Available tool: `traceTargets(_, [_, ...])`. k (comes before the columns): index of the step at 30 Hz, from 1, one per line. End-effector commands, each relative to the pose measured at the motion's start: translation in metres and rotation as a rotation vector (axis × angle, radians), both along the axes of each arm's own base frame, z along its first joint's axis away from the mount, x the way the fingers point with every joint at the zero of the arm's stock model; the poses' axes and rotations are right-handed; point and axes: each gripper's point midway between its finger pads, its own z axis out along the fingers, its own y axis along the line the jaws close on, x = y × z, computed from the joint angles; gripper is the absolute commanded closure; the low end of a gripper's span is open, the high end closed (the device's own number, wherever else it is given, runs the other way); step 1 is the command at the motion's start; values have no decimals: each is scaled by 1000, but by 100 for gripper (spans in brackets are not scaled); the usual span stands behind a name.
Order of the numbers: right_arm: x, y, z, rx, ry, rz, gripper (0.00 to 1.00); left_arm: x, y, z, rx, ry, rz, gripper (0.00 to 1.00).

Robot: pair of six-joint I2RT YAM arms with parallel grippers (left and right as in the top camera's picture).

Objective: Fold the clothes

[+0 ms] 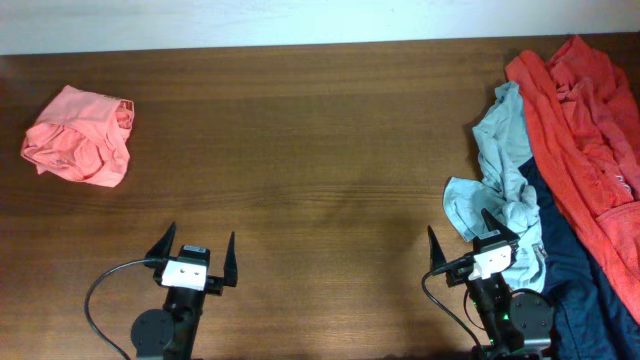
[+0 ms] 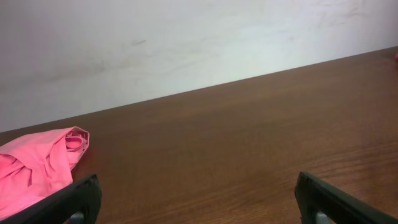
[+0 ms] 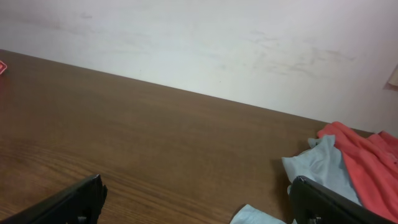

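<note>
Where the overhead view takes in the whole table (image 1: 320, 150), the clothes lie in two separate places. A salmon-pink garment (image 1: 78, 135) sits crumpled alone at the upper left. At the right edge, a pale blue-green T-shirt (image 1: 505, 170), an orange-red garment (image 1: 590, 130) and a navy garment (image 1: 565, 270) are heaped together. The blue-green one lies on the heap's left side, the orange-red one runs down the far right, and the navy one shows between them lower down.

The left gripper (image 1: 202, 232) stands at the lower left of that frame over bare wood, jaws spread wide and holding nothing. The right gripper (image 1: 460, 232), at the lower right, is equally wide and empty, with its right finger over the edge of the blue-green cloth; whether it touches cannot be told.

The left wrist view shows only the pink garment at its lower left, and adds a pale wall (image 2: 186, 43) beyond the table's far edge. The right wrist view shows only blue-green and orange-red cloth at its lower right; the navy garment shows in the overhead view alone.
</note>
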Motion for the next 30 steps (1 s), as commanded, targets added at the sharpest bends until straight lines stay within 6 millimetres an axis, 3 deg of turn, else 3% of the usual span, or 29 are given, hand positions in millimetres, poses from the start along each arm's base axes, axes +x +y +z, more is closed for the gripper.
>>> traceTargets(1, [0,-2,-2,1,5,-6,1,0,3,-2,-5,2,17,1])
traceTargets(12, [2,-9,-2,-3,3,-52,1,1,5,0,4,-8,29,1])
traceTargets(18, [3,-15,11,-3,-50,-86,1,2,15,1,7,-11,84,1])
traceTargets(22, [-1,-15,34,-1,-81,-85,1,1,21,36,24,-154,119,1])
traceTargets(25, [-6,-16,51,-2,-85,-94,1,0,29,49,19,-205,169,1])
traceTargets(28, [-10,-18,70,-2,-64,-104,1,1,32,37,25,-158,183,1])
traceTargets(30, [-11,-19,87,-4,-34,-112,1,0,46,34,49,-145,266,1])
